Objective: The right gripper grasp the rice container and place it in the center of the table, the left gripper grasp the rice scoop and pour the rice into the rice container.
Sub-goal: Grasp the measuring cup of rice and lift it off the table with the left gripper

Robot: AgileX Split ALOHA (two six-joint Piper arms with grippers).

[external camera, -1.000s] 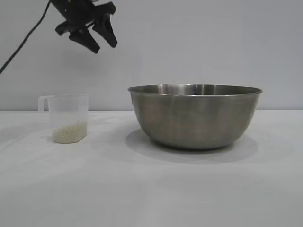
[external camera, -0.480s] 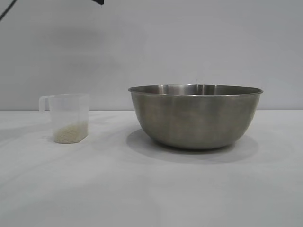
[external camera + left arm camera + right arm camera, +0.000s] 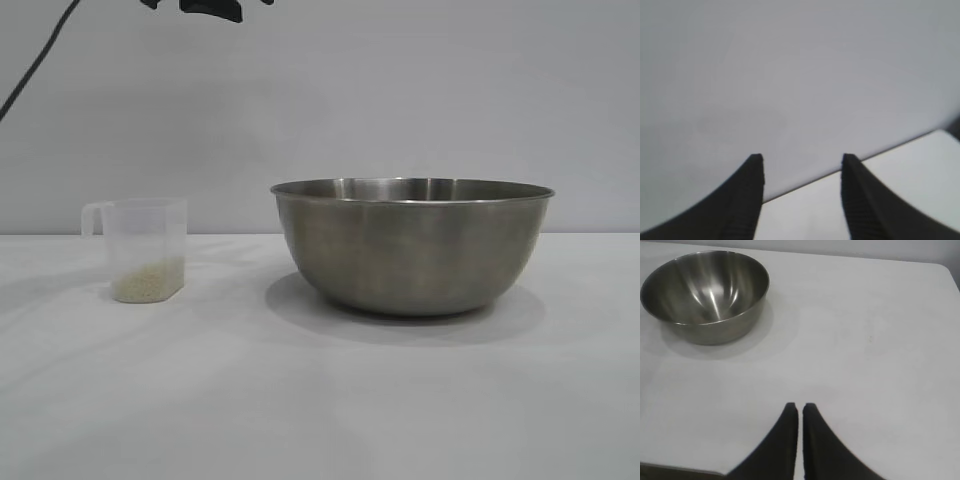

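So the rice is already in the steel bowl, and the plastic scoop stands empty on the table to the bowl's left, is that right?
Not quite. The rice is still in the rice scoop, lying at its bottom, as the exterior view shows; the right wrist view shows the rice container with nothing inside. The rest holds: the scoop stands on the table to the bowl's left.
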